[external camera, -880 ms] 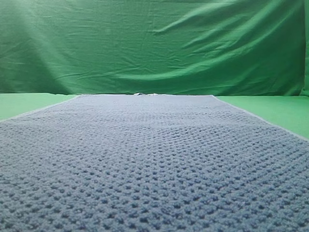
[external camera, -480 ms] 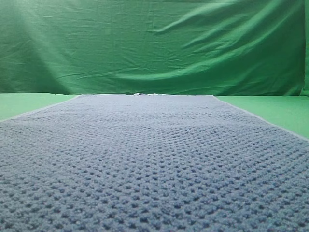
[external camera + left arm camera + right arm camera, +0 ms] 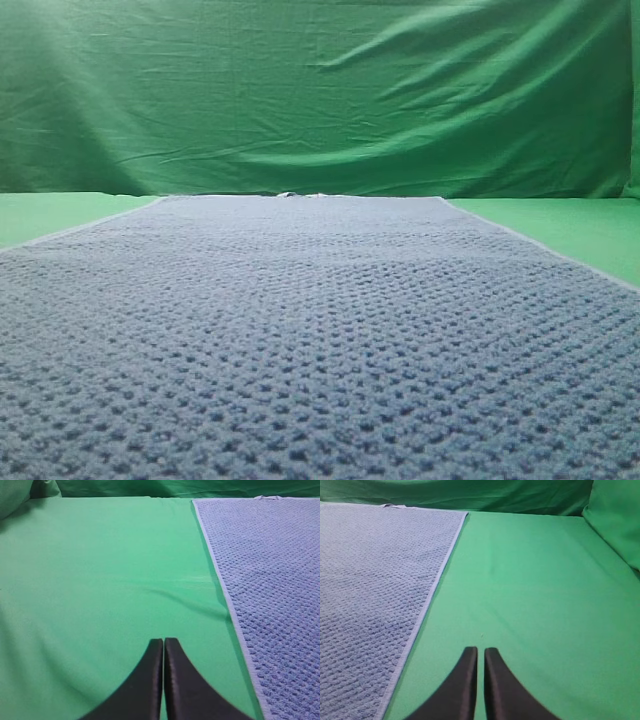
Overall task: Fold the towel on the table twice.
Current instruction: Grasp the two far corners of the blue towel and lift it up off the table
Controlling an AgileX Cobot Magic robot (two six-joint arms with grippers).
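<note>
The blue-grey waffle-weave towel [image 3: 320, 330] lies flat and unfolded on the green table [image 3: 570, 225], filling most of the exterior high view. Its left hem shows in the left wrist view [image 3: 270, 595] and its right hem in the right wrist view [image 3: 370, 595]. My left gripper [image 3: 164, 645] is shut and empty, over bare table left of the towel's edge. My right gripper [image 3: 481, 652] is shut and empty, over bare table right of the towel's edge. Neither gripper shows in the exterior high view.
A wrinkled green backdrop cloth [image 3: 320, 95] hangs behind the table. Bare green table lies on both sides of the towel [image 3: 100, 580] [image 3: 540, 590]. A small pale tag [image 3: 300, 194] shows at the towel's far edge.
</note>
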